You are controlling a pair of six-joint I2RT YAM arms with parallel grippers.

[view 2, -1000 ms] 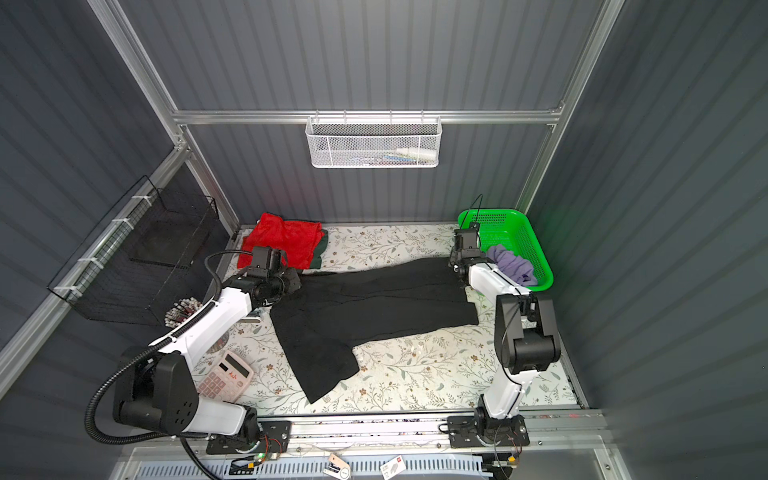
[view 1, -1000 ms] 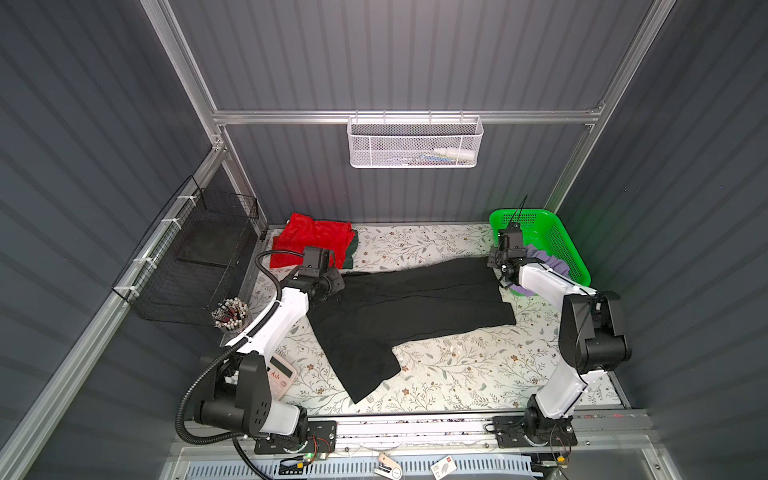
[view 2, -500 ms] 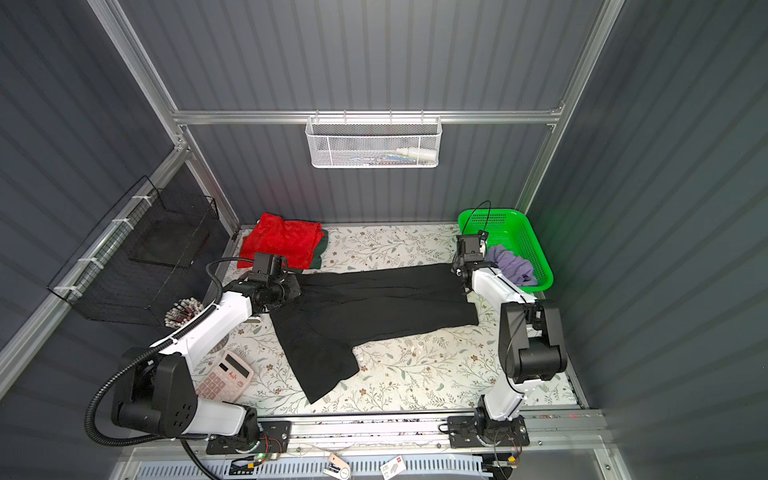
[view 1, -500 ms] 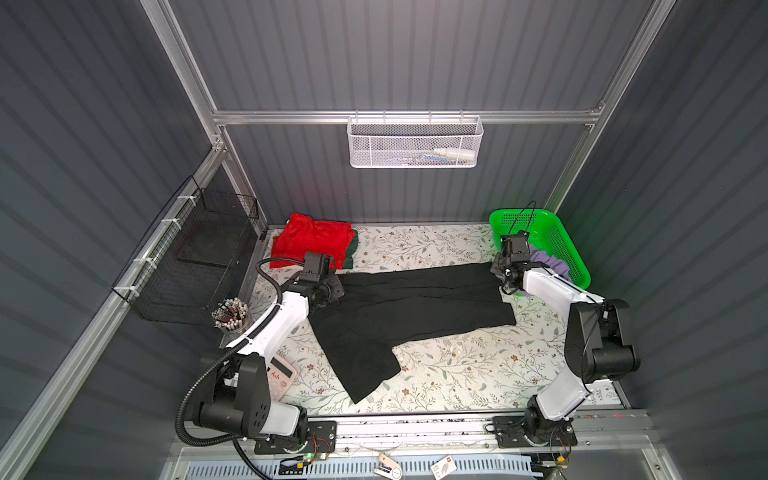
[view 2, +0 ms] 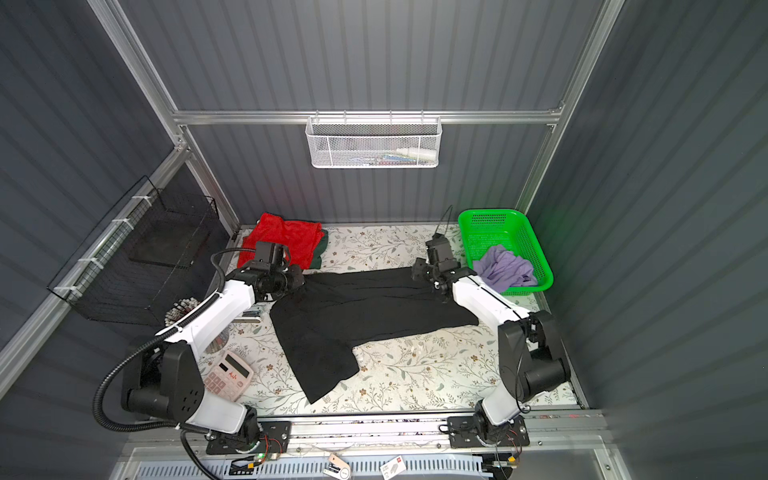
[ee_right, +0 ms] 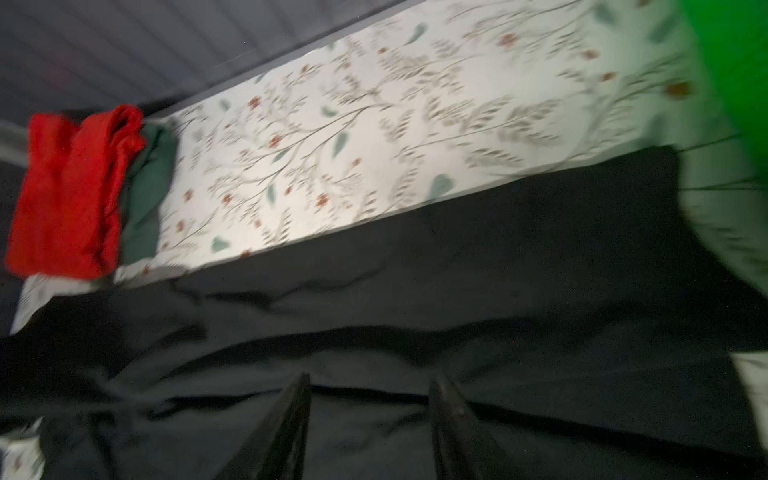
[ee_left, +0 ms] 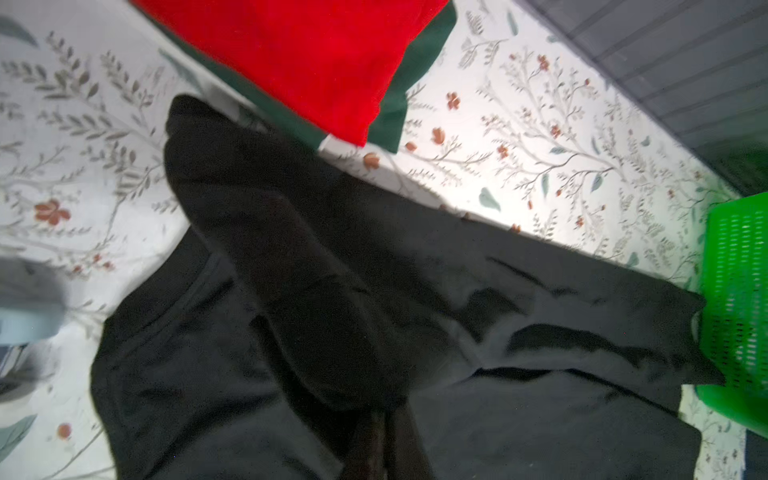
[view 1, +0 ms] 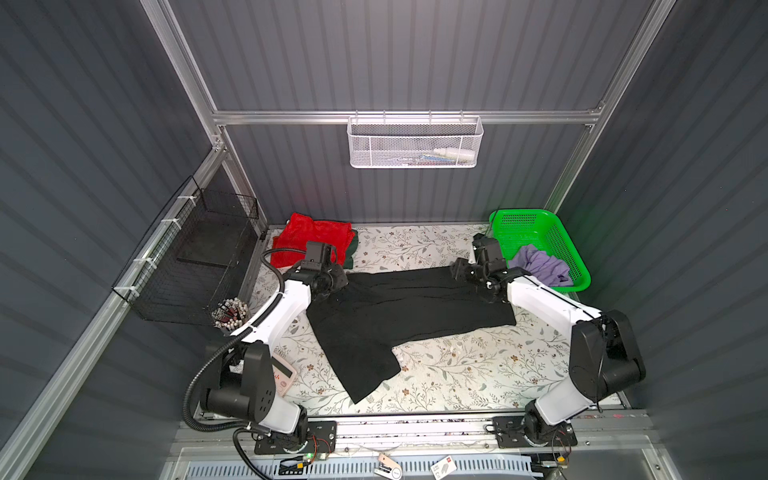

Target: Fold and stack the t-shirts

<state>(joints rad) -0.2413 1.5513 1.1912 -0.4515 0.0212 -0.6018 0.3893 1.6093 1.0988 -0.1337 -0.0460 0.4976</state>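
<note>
A large black t-shirt (view 1: 407, 307) (view 2: 365, 307) lies spread across the middle of the floral table, one sleeve trailing toward the front. My left gripper (ee_left: 382, 419) (view 1: 338, 282) is shut on a raised fold at its left end. My right gripper (ee_right: 370, 380) (view 1: 457, 270) hovers open over its right end, nothing between the fingers. A folded red t-shirt (view 1: 311, 239) (ee_left: 316, 54) rests on a dark green t-shirt (view 1: 352, 249) (ee_left: 399, 104) at the back left. A crumpled lavender t-shirt (view 1: 540, 266) lies in the green basket (view 1: 557, 241).
A black wire basket (view 1: 199, 257) hangs on the left wall above a cup of pens (view 1: 230, 311). A calculator (view 2: 226, 374) lies front left. A white mesh basket (view 1: 413, 143) hangs on the back wall.
My right gripper has opened, let go of the black t-shirt's right end and shifted a little left and forward. The left gripper barely moved, still holding its fold.
</note>
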